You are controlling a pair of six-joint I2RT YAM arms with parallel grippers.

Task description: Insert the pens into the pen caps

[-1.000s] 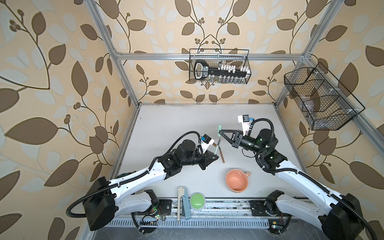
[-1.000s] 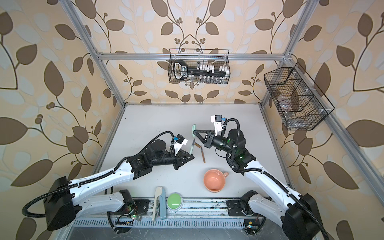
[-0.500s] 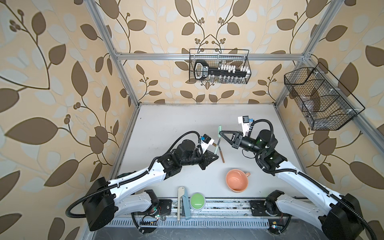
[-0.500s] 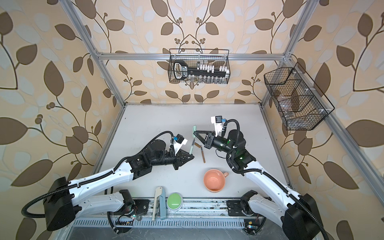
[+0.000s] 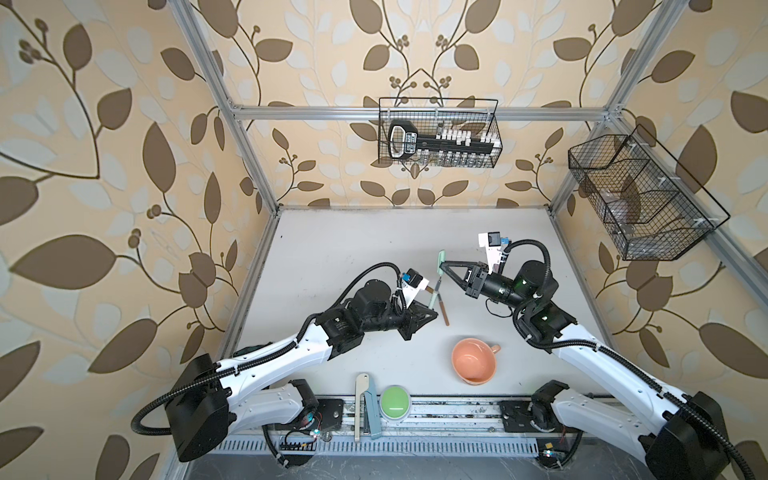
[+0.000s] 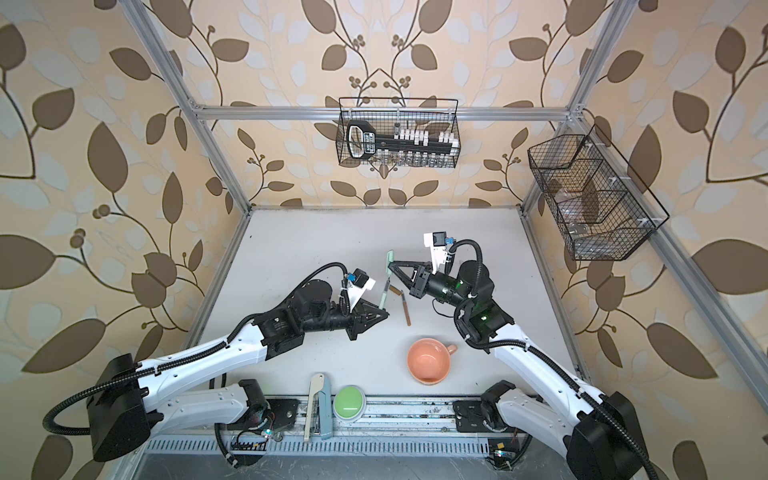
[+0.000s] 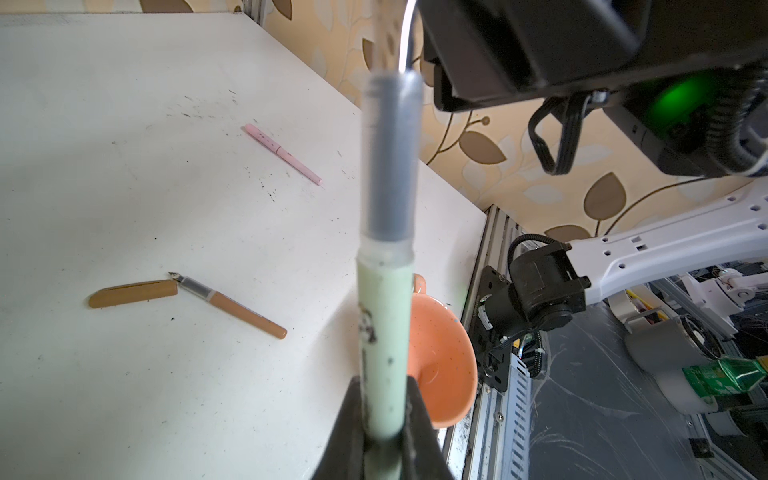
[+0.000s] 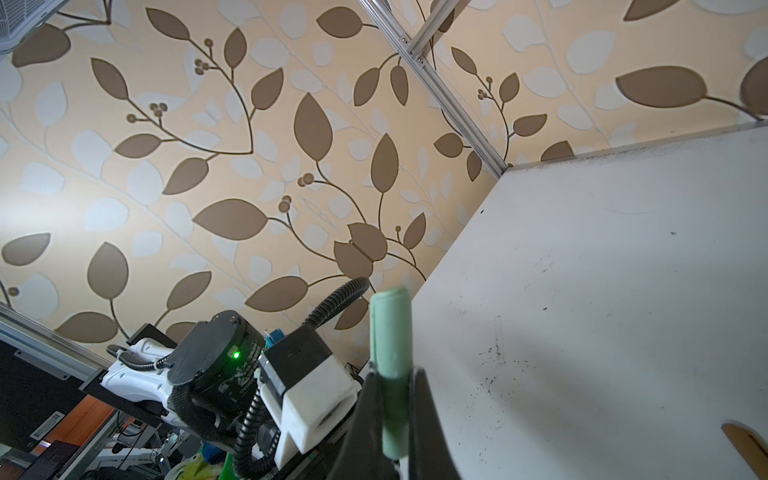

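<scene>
My left gripper (image 5: pixel 432 311) (image 7: pixel 384 415) is shut on the pale green pen (image 5: pixel 434 296) (image 7: pixel 384 332), which points its dark tip up toward the back. My right gripper (image 5: pixel 443 267) (image 8: pixel 390 399) is shut on the pale green cap (image 5: pixel 441 259) (image 8: pixel 390 332), held just beyond that tip with a small gap in both top views. The tan pen (image 7: pixel 239 311) (image 6: pixel 406 309) lies uncapped on the table beside its tan cap (image 7: pixel 133 293). A pink pen (image 7: pixel 282 153) lies farther off and looks capped; it is hidden in both top views.
An orange cup (image 5: pixel 478 376) stands near the front, right of centre. A green button (image 5: pixel 395 401) and a cream-handled tool (image 5: pixel 360 395) sit on the front rail. Wire baskets (image 5: pixel 438 139) (image 5: pixel 640 199) hang on the back and right walls.
</scene>
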